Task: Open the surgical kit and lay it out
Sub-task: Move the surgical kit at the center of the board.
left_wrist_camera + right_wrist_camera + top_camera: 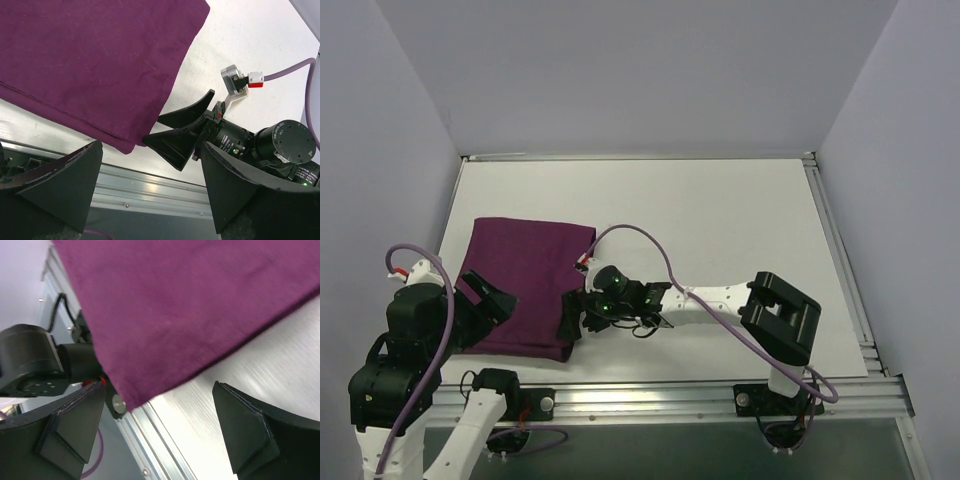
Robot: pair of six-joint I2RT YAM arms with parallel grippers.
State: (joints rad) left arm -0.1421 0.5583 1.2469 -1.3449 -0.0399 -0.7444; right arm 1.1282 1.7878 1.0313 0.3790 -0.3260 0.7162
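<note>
Top external view: you have the folded purple cloth wrap lying flat on the left half of the white worktop, with one arm at each of its near corners.
Location: its near edge runs along the worktop's front rail, and the near right corner stops just short of that rail.
Left tool: open, jaws spread wide, low at the wrap's near left side; nothing is gripped.
Right tool: open as well, jaws wide apart with the near right corner of the cloth lying between them; not closed on it.
Handling: judge the wrap soft, light and limp. It will drape and slide on the smooth worktop rather than lift as a sheet, so expect it to drag if you pull low.
Where to take hold: pinch only the top layer at the near right corner, where the left wrist view shows stacked fold edges. Taking every layer would move the whole bundle.
Orientation: the bundle is close to square, perhaps slightly longer from near to far, and skewed so its far edge sits further right than its near edge.
Contents: no tray or instruments show; you cannot tell what lies under the folds.
</note>
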